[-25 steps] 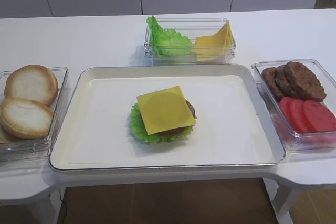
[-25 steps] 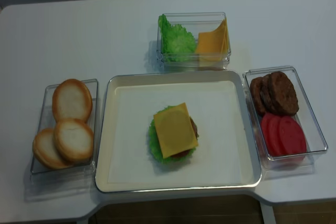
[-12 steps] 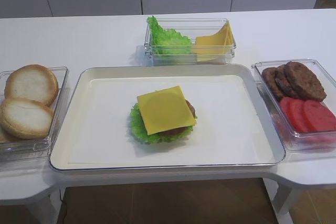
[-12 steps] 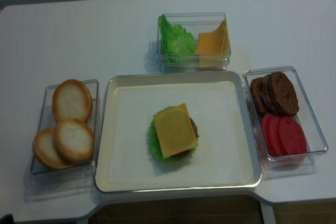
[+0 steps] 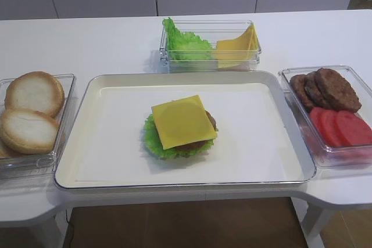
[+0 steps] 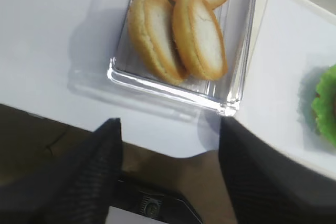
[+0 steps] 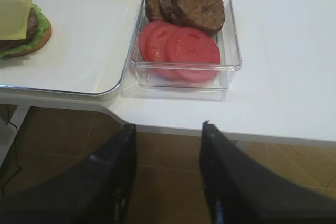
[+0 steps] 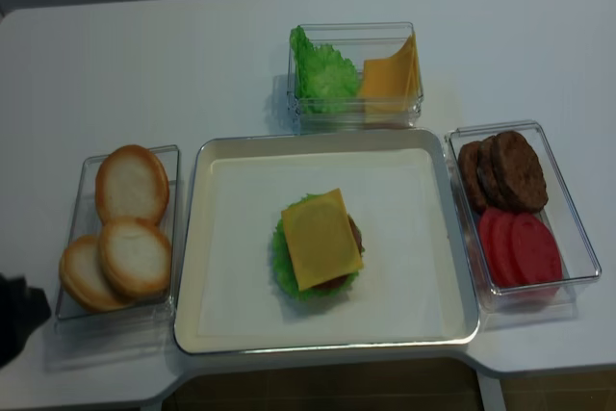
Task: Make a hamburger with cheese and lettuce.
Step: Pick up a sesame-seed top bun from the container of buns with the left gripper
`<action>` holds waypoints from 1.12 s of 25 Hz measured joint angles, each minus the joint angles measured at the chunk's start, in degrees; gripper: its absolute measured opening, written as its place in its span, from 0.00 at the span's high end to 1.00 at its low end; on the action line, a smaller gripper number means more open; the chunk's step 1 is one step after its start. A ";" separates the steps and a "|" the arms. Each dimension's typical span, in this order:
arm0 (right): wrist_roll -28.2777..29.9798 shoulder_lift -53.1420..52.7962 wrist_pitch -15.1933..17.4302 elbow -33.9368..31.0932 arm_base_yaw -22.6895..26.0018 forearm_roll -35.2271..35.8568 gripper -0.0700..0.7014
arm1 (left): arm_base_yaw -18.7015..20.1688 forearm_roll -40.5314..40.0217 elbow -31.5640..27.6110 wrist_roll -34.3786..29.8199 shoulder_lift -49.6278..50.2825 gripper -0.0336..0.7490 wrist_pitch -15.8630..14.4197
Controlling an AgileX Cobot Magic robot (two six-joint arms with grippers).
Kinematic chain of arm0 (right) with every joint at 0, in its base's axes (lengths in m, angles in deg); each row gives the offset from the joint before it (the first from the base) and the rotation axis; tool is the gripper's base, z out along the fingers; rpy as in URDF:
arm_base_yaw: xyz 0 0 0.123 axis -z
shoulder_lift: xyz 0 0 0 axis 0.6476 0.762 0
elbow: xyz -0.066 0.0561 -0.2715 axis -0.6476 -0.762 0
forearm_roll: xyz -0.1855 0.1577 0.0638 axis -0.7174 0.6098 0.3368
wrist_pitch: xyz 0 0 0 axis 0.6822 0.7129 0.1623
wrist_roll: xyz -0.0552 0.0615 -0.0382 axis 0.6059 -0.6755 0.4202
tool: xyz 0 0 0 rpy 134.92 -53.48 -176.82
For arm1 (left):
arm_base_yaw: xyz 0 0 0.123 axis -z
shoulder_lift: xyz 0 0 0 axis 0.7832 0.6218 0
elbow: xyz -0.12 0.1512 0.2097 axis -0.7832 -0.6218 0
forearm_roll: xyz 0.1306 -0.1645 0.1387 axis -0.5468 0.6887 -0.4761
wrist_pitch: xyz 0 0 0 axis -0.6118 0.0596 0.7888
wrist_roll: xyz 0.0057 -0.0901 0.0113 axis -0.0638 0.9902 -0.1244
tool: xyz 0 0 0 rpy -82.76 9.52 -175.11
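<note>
clear bins [image 5: 210,45] around hamburger [image 5: 181,128]

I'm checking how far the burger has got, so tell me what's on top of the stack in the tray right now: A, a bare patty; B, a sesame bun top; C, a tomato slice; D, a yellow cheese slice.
D: the cheese lies flat on top of the hamburger, covering the patty, with the lettuce frilling out below and no bun over it.

A white table [image 5: 104,42] carries a metal tray [image 5: 93,91] at its front centre. A clear box of bun halves [image 5: 65,120] sits just left of it, a box of patties and tomato slices [image 5: 354,79] just right, and a box of lettuce and cheese [image 5: 209,27] behind.
</note>
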 joint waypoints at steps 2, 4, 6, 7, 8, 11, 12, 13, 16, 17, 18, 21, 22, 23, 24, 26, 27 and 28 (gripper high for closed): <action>0.00 0.00 0.00 0.00 0.00 0.00 0.50 | 0.00 0.00 1.49 1.95 3.76 0.41 0.80; 0.00 0.00 0.00 0.00 0.00 0.00 0.50 | 0.00 0.00 3.08 3.58 7.88 0.41 1.66; 0.00 0.00 0.00 0.00 0.00 0.00 0.50 | 0.00 0.27 4.20 4.71 11.69 0.41 2.01; 0.00 0.00 0.00 0.00 0.00 0.00 0.50 | 0.00 0.77 4.63 4.97 13.64 0.41 2.17; 0.00 0.00 0.00 0.00 0.00 0.00 0.50 | 0.00 1.18 4.85 5.09 15.17 0.41 2.41; 0.00 0.00 0.00 0.00 0.00 0.00 0.50 | 0.00 2.72 4.78 5.78 19.81 0.41 2.62; 0.00 0.00 0.00 0.00 0.00 0.00 0.50 | 0.00 2.85 4.78 6.33 20.79 0.41 2.62; 0.00 0.00 0.00 0.00 0.00 0.00 0.50 | 0.00 2.85 4.78 6.85 21.76 0.41 2.76; 0.00 0.00 0.00 0.00 0.00 0.00 0.50 | 0.00 2.85 4.78 8.75 23.50 0.41 2.90; 0.00 0.00 0.00 0.00 0.00 0.00 0.50 | 0.00 2.61 4.78 9.48 23.89 0.41 3.03; 0.00 0.00 0.00 0.00 0.00 0.00 0.50 | 0.00 2.22 4.87 10.17 24.26 0.41 3.27; 0.00 0.00 0.00 0.00 0.00 0.00 0.50 | 0.00 0.67 5.00 11.77 24.72 0.41 3.63; 0.00 0.00 0.00 0.00 0.00 0.00 0.50 | 0.00 0.21 5.00 12.06 24.72 0.41 3.89; 0.00 0.00 0.00 0.00 0.00 0.00 0.50 | 0.00 -0.03 5.09 12.33 24.72 0.41 4.11; 0.00 0.00 0.00 0.00 0.00 0.00 0.50 | 0.00 -0.46 5.09 12.57 24.72 0.41 4.33; 0.00 0.00 0.00 0.00 0.00 0.00 0.50 | 0.00 -1.30 5.09 14.07 24.72 0.41 4.55; 0.00 0.00 0.00 0.00 0.00 0.00 0.50 | 0.00 -1.86 5.09 14.49 24.72 0.41 4.68; 0.00 0.00 0.00 0.00 0.00 0.00 0.50 | 0.00 -2.22 5.09 15.03 24.72 0.41 4.80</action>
